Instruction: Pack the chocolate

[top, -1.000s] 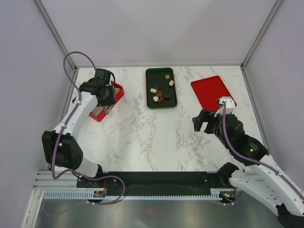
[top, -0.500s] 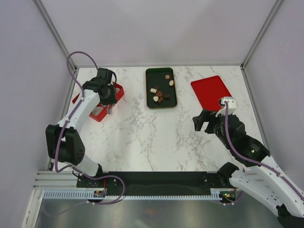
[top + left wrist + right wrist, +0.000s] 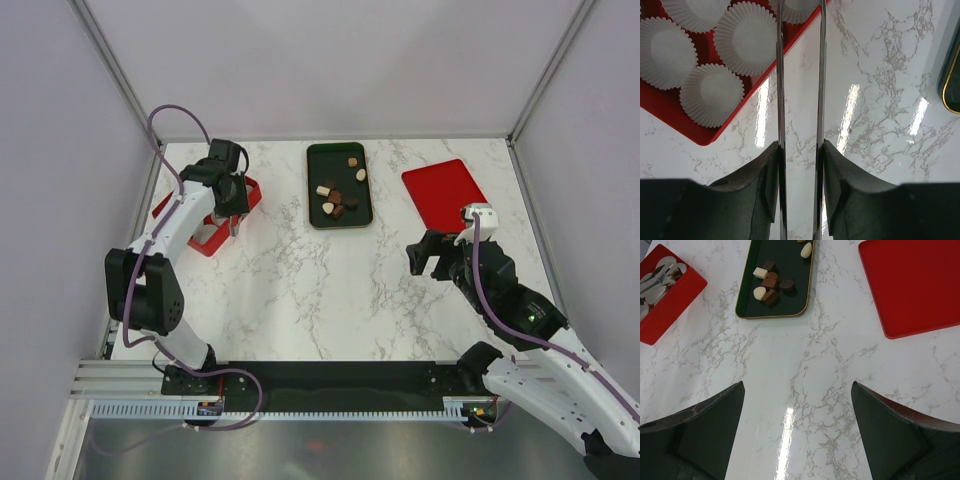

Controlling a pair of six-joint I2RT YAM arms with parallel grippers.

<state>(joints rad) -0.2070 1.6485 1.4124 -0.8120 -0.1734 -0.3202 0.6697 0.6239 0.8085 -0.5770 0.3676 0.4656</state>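
Note:
Several chocolates [image 3: 337, 200], dark brown, tan and cream, lie on a dark green tray [image 3: 313, 186] at the back middle of the table. They also show in the right wrist view [image 3: 771, 284]. My left gripper [image 3: 232, 220] is shut on long metal tongs [image 3: 779, 100], whose two blades run between its fingers [image 3: 765, 175] and point past the corner of a red box [image 3: 670, 107]. My right gripper [image 3: 428, 256] is open and empty above bare marble, to the right of and nearer than the tray; its fingers [image 3: 715, 415] frame the table.
The red box [image 3: 205, 241] at the back left holds several white paper cups [image 3: 710, 95]. A flat red tray [image 3: 443, 193] lies at the back right, also in the right wrist view [image 3: 910, 285]. Grey walls enclose the table.
My left arm has shifted slightly toward the back and right with the tongs. The right arm has barely moved.

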